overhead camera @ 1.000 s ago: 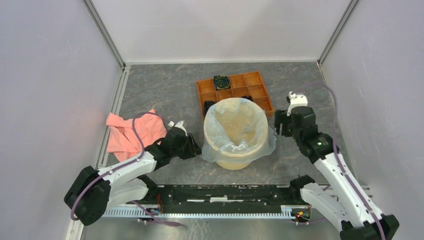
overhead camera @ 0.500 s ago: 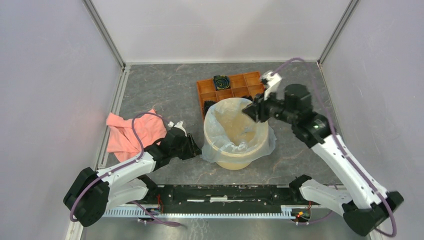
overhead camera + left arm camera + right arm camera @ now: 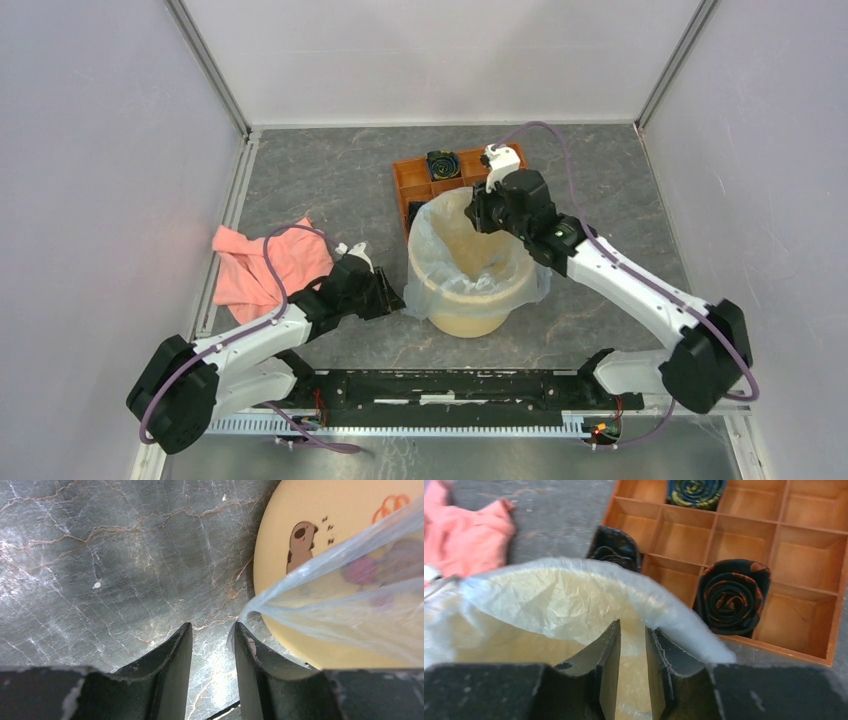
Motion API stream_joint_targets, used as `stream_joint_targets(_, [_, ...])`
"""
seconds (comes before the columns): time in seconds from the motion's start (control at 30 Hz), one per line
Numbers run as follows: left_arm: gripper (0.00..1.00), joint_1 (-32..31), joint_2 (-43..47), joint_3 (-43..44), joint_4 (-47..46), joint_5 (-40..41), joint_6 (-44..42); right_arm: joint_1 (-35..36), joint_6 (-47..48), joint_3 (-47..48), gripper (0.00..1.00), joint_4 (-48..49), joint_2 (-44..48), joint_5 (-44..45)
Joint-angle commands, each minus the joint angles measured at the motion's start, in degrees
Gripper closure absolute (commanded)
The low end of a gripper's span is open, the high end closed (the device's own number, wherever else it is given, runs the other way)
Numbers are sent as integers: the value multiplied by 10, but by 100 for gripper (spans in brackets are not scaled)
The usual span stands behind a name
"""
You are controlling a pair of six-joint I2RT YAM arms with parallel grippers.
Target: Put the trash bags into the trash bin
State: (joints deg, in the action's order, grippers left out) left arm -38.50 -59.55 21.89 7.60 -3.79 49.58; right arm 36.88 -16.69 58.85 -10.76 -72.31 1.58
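Note:
The trash bin (image 3: 470,322), a yellow-tan bucket, stands mid-table. The pale blue trash bag (image 3: 440,292) lines it and drapes over its rim. My left gripper (image 3: 395,297) is low at the bin's left side, open. In the left wrist view (image 3: 212,630) a corner of the bag (image 3: 350,595) touches the tip of the right-hand finger (image 3: 245,645), and the bin's wall (image 3: 325,540) shows a cartoon print. My right gripper (image 3: 474,215) hovers over the bin's far rim. In the right wrist view (image 3: 633,630) its jaws are narrowly apart above the bag's folded edge (image 3: 554,592), with nothing between them.
An orange compartmented tray (image 3: 415,175) lies just behind the bin and holds dark rolled items (image 3: 731,595). A salmon-pink cloth (image 3: 265,262) lies at the left beside the left arm. Enclosure walls stand on three sides.
My right arm has swung left, from the bin's right side to above its far rim. The left arm and the bag's left edge have not moved.

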Motion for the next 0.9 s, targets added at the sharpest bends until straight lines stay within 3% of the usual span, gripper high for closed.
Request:
stream_joint_targets(0.0, [57, -2, 16, 6, -11, -7, 8, 30, 14, 37, 68, 18, -39, 125])
stream_joint_targets(0.17, [56, -2, 18, 19, -7, 5, -2, 83, 47, 17, 58, -36, 16, 157])
stream_joint_targets(0.3, [56, -2, 3, 27, -8, 9, -18, 96, 94, 35, 40, -120, 41, 93])
stream_joint_targets(0.43, [56, -2, -11, 27, -17, 3, -25, 123, 114, 93, 35, -210, -11, 38])
stream_joint_targets(0.67, [56, -2, 1, 14, -30, -7, -12, 228, 102, 168, 30, -193, -119, 31])
stream_joint_targets(0.77, [56, -2, 20, 9, -27, -9, -5, 238, 94, 154, 24, -158, -95, 39])
stream_joint_targets(0.87, [55, -2, 36, 2, -23, -5, -4, 228, 85, 125, 20, -180, -52, 133])
